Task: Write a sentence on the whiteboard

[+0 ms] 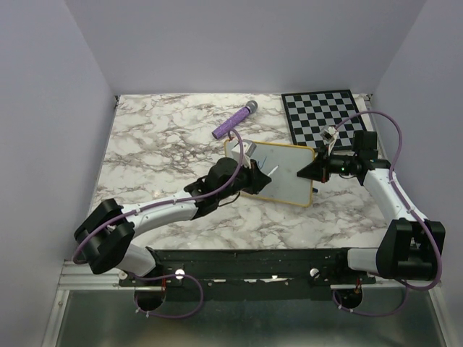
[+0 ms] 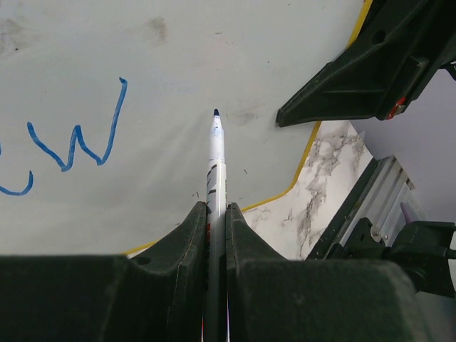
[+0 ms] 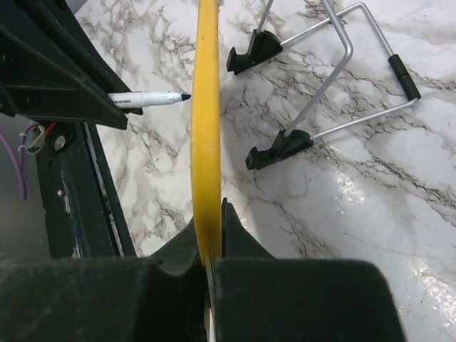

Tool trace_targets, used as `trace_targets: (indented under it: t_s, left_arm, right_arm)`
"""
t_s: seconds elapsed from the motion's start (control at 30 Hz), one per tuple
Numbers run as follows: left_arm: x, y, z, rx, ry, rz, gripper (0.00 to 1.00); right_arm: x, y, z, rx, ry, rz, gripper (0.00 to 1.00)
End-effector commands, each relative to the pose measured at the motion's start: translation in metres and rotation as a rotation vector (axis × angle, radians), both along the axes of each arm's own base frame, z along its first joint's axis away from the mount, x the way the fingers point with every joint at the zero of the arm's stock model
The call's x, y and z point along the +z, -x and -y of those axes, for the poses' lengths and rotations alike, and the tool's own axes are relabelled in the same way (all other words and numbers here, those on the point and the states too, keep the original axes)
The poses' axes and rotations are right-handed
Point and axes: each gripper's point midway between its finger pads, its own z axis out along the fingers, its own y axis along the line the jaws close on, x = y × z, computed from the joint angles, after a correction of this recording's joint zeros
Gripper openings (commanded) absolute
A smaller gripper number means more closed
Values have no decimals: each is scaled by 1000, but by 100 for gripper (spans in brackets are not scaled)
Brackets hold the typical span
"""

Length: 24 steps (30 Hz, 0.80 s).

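The whiteboard (image 1: 289,177) is found right of the middle of the desk (image 1: 159,144), propped up at a tilt, just in front of the checkered board (image 1: 325,116). A dark-tipped marker (image 2: 215,153) is clamped tight in the left gripper (image 2: 216,210), tip pointed at the white surface. Whether it's actually touching can't be told. The board's yellow frame (image 3: 206,107) is pinched edge-on by the right gripper (image 3: 208,224), jaws closed on it. A purple cylinder (image 1: 235,121) with a grey end is seen lying behind the board.

Stuff only readable from the left wrist: the sentence (image 2: 78,139), just blue strokes that read like a cut-off "e" and a "w". Only a trace of blue can be made out from the top view. The wire stand (image 3: 278,149) with its black feet is picked up only from the right wrist, on the marble behind the board. The checkered board and the purple cylinder are shown only from above.
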Motion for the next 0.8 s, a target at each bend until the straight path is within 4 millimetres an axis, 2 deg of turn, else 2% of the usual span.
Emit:
trace_targets:
  t_s: [0.0, 0.3, 0.77]
  left_arm:
    - [7, -8, 5, 16, -17, 16, 0]
    - [0, -18, -1, 66, -42, -4, 0]
    - [0, -29, -10, 102, -40, -15, 0]
  right_arm:
    - [5, 0, -2, 9, -4, 35, 1]
    - [5, -1, -2, 10, -5, 35, 1]
    - [5, 0, -2, 9, -4, 33, 1]
